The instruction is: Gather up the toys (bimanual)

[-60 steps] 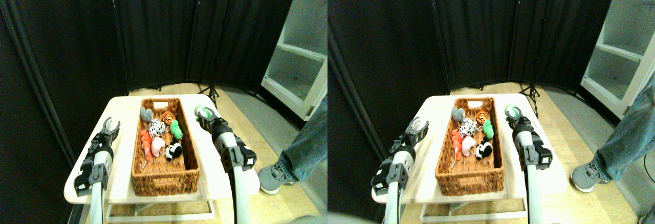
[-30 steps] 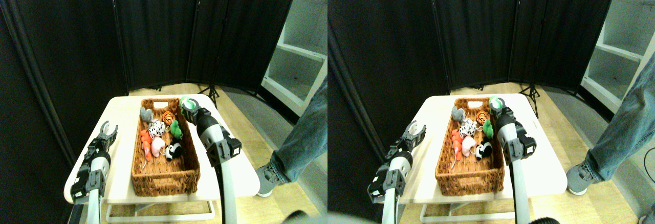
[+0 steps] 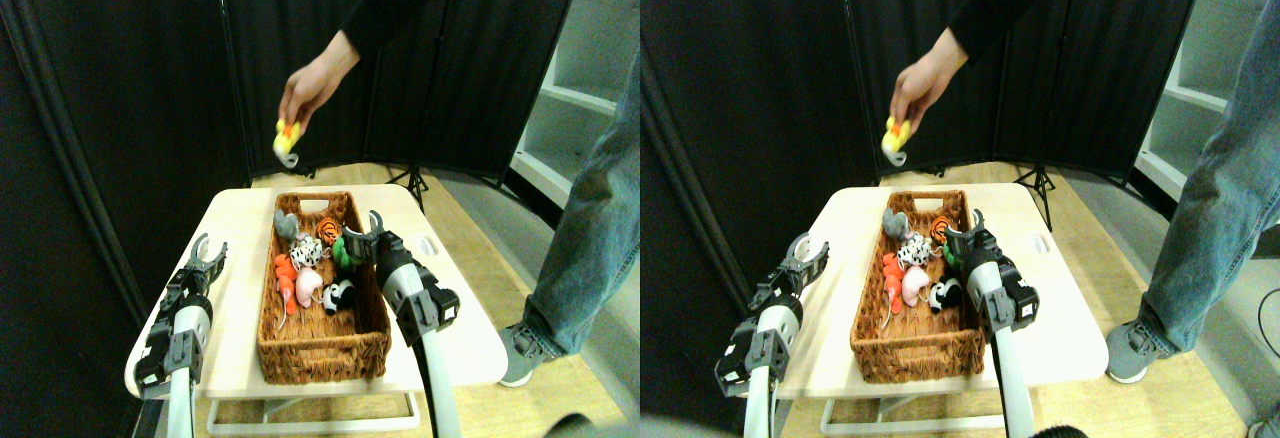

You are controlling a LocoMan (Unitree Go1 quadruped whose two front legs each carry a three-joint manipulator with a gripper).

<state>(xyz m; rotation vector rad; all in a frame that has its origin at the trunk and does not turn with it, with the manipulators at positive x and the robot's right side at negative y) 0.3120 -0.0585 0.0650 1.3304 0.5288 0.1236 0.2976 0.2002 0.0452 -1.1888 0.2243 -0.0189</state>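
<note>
**Asker:** Where are the toys?

**Robot:** Most lie in the far half of the long wicker basket [image 3: 322, 343] on the pale table [image 3: 235, 220]. A grey toy [image 3: 285, 224] and an orange striped tiger [image 3: 327, 229] sit farthest from me. Then come the spotted cow [image 3: 307, 252] and a green toy [image 3: 343, 251]. Nearer are a red-orange toy [image 3: 284, 274], a pink one [image 3: 307, 285] and the panda [image 3: 339, 296]. A yellow toy [image 3: 286, 141] is up in the air, held in a person's hand [image 3: 312, 82] above the table's far end.

**Asker:** And your pincers?

**Robot:** My left pincer [image 3: 206, 255] hangs over the table left of the basket, jaws spread and empty. My right pincer [image 3: 361, 235] is at the basket's right rim, just beside the green toy (its jaws also look parted, with nothing between them).

**Asker:** Anyone nearby?

**Robot:** A person in jeans [image 3: 590, 228] stands to my right.
</note>
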